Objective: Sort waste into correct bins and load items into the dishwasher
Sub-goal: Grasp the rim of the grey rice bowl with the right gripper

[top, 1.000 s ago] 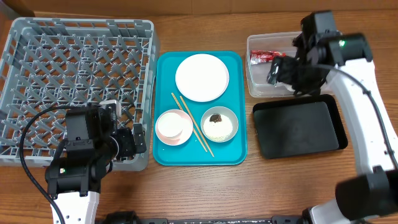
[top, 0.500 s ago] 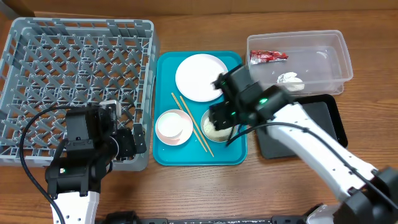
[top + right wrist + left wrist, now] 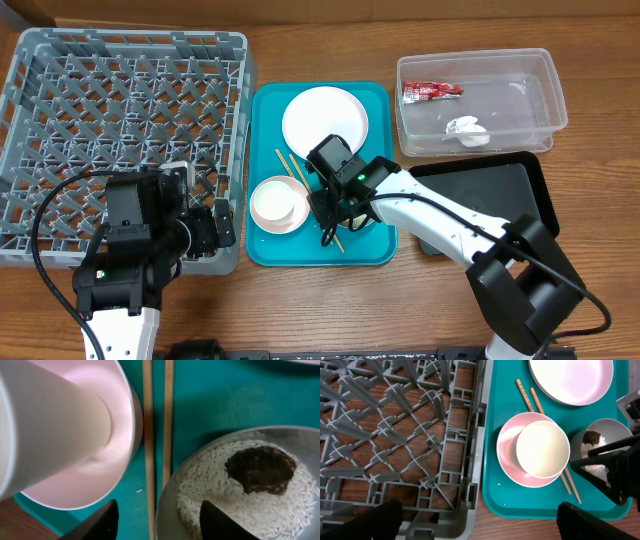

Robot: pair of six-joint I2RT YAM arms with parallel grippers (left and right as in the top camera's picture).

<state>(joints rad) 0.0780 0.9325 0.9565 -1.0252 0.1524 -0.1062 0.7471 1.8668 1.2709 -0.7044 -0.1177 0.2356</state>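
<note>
My right gripper (image 3: 333, 208) (image 3: 157, 525) is low over the pale greenish bowl (image 3: 172, 505) (image 3: 601, 435) on the teal tray. It is open, and its jaws straddle the bowl's near rim. One finger hangs over the rice (image 3: 215, 487), the other over the tray beside the chopsticks (image 3: 148, 435) (image 3: 295, 170). A dark food scrap (image 3: 260, 467) lies on the rice. The small white cup (image 3: 542, 449) sits inside the pinkish bowl (image 3: 512, 457) (image 3: 270, 205). The white plate (image 3: 325, 123) lies behind them. My left gripper (image 3: 214, 227) (image 3: 479, 525) is wide open and holds nothing, at the dish rack's (image 3: 130, 40) front right corner.
The clear tub (image 3: 555, 95) at the back right holds the red wrapper (image 3: 432, 91) and the white tissue (image 3: 467, 128). The black tray (image 3: 500, 190) lies in front of it, partly under my right arm. The teal tray (image 3: 265, 250) sits between the rack and the bins.
My right arm has swung from above the clear tub to the teal tray and come down at the greenish bowl, its jaws narrowing. The left arm has not moved.
</note>
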